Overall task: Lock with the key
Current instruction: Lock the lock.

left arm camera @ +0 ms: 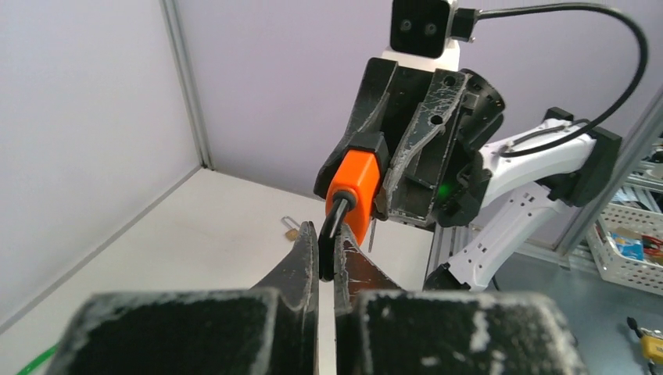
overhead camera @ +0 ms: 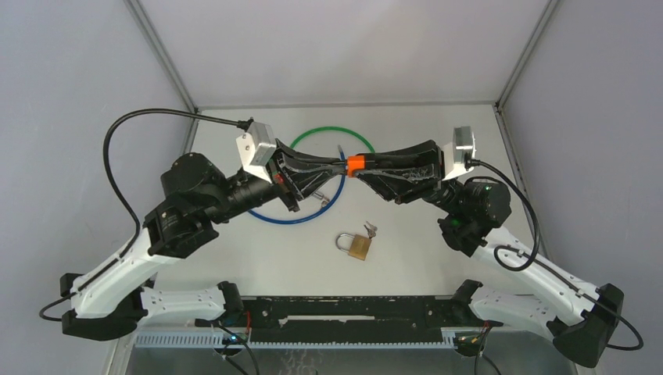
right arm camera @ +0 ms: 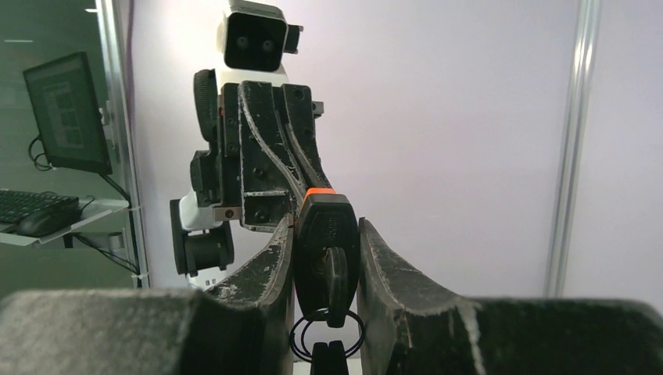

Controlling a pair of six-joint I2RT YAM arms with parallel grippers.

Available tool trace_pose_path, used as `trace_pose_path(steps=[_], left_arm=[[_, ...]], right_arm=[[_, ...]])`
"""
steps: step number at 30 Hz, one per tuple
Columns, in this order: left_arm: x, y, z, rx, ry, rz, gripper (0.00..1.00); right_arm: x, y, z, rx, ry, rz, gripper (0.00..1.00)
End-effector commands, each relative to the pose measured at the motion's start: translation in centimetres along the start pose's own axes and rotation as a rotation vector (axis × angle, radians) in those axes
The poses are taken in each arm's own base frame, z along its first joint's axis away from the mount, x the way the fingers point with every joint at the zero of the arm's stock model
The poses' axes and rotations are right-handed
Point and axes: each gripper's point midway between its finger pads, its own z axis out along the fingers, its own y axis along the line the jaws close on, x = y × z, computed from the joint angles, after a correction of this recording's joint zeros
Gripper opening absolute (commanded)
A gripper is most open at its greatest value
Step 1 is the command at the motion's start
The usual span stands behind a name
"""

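Noted mid-air above the table (overhead camera: 438,258), between both arms: orange lock (left arm camera: 356,187). Left end effector (left arm camera: 326,258) pressed together on the lock's black shackle (left arm camera: 333,225). Right end effector (right arm camera: 327,228) pinching the lock body from the opposite side, key ring (right arm camera: 327,334) hanging beneath. Lying flat on the table nearer the bases: brass padlock (overhead camera: 357,247), keys beside its body, untouched. Farther back: green loop (overhead camera: 328,130) and blue loop (overhead camera: 289,221).
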Motion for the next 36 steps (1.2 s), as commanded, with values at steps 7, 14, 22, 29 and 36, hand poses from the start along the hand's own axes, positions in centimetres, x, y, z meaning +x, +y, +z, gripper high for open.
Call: trace_pose_path(steps=[7,14,22,29,36], left_arm=[[8.4,-11.0,1.2,0.539,0.358,-0.115,0.00],[8.0,-11.1,2.3,0.514,0.343,-0.084,0.00],[7.6,-7.8,4.6,0.310,0.315,0.004,0.00],[11.9,-9.9,3.1,0.425,0.552,0.025,0.00],[14.2,-9.2,2.9,0.388,0.562,0.030,0.00]], right_arm=[[9.8,-1.7,1.0,-0.070,0.324,0.064,0.00],[10.3,-1.9,1.8,-0.086,0.333,0.053,0.00],[12.3,-2.2,2.4,-0.072,0.348,0.045,0.00],[11.2,-2.0,3.1,-0.102,0.339,-0.009,0.00],[6.8,-1.7,4.5,-0.090,0.247,-0.036,0.00]])
